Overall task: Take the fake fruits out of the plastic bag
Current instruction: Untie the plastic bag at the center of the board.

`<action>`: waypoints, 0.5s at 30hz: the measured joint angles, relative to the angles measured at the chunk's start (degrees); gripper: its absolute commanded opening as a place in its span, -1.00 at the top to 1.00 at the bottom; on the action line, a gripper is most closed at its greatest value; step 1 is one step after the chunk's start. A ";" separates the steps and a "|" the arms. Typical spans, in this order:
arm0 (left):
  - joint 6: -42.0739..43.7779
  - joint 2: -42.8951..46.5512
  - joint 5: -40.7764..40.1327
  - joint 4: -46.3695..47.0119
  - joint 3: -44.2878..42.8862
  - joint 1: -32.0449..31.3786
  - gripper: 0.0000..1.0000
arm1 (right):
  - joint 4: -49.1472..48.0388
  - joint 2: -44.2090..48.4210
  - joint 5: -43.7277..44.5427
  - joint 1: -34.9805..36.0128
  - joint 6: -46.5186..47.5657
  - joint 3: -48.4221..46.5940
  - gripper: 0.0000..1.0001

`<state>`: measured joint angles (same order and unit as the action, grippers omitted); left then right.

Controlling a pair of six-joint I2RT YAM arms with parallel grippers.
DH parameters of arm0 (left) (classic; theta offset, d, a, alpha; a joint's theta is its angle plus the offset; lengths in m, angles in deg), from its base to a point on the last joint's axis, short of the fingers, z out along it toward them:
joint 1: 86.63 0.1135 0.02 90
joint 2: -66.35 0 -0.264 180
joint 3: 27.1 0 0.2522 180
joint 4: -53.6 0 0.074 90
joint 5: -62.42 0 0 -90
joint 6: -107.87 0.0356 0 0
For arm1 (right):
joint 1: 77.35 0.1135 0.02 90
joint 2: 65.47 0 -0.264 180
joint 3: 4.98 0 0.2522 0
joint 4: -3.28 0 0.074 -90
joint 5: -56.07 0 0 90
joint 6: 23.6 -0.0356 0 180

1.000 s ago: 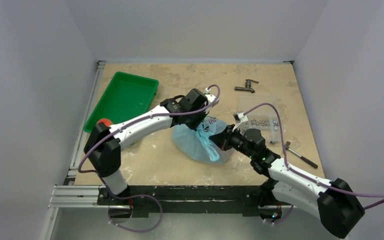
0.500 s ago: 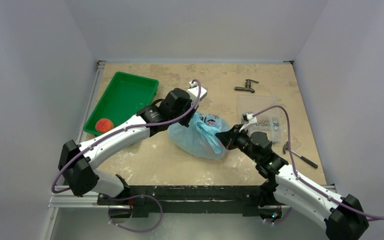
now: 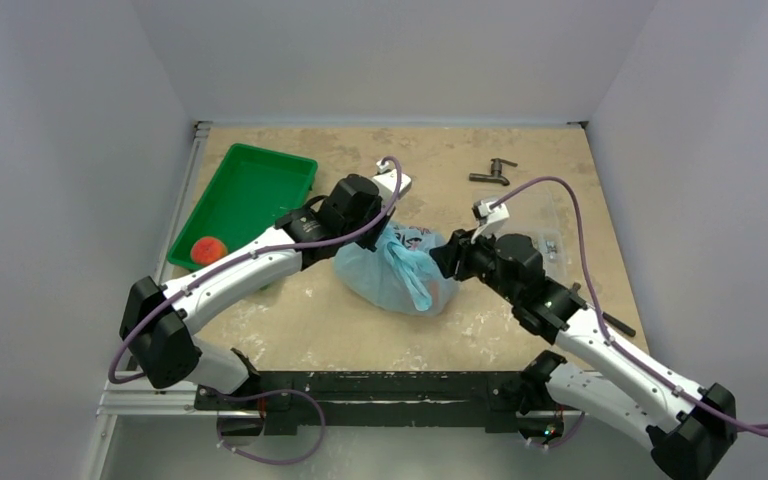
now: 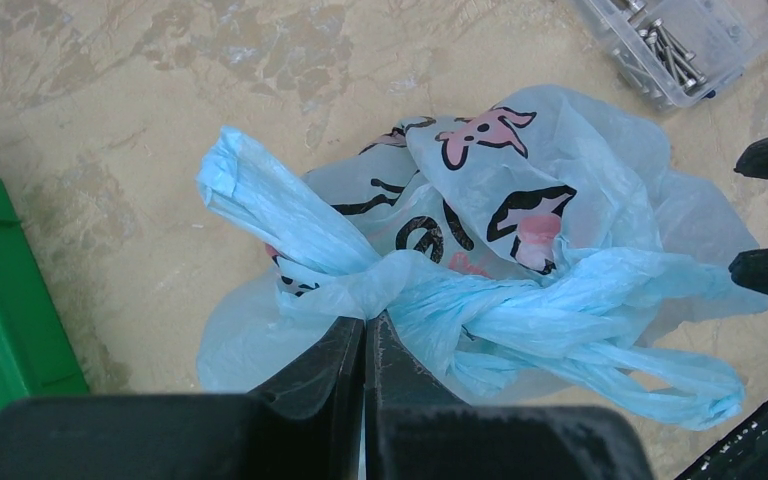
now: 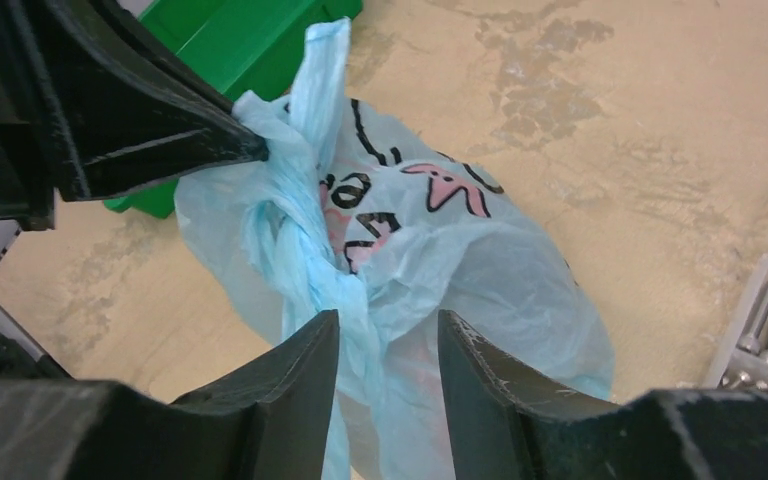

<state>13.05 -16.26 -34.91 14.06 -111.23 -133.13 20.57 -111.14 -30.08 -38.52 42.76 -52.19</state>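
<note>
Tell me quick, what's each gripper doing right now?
Left gripper: shut on the plastic bag, pinching its twisted handle.
Right gripper: open, near the bag's twisted handles.

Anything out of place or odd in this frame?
Yes: the plastic bag has its handles twisted and knotted together, closing its mouth. The left gripper is shut on the handles; the right gripper is open near them.

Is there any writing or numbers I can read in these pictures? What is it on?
None can be read.
Plastic bag: pink and black cartoon print, crumpled; some black curls might be letters, but they cannot be read.
Clear box: no label shows.
</note>
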 measured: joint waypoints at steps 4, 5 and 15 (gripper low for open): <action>0.00 0.00 0.02 0.00 0.00 0.04 1.00 | 1.42 -3.69 0.63 3.04 4.70 -4.52 -0.02; 0.00 0.00 0.02 0.00 0.00 0.04 1.00 | 1.42 -4.72 0.83 3.89 5.51 -5.22 -0.03; 0.00 -0.04 0.15 0.00 0.00 0.04 1.00 | 1.20 -18.67 4.09 11.98 14.21 -11.15 -0.01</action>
<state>13.05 -16.30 -34.76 14.06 -111.23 -133.09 21.77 -129.81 -25.99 -26.54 56.96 -63.34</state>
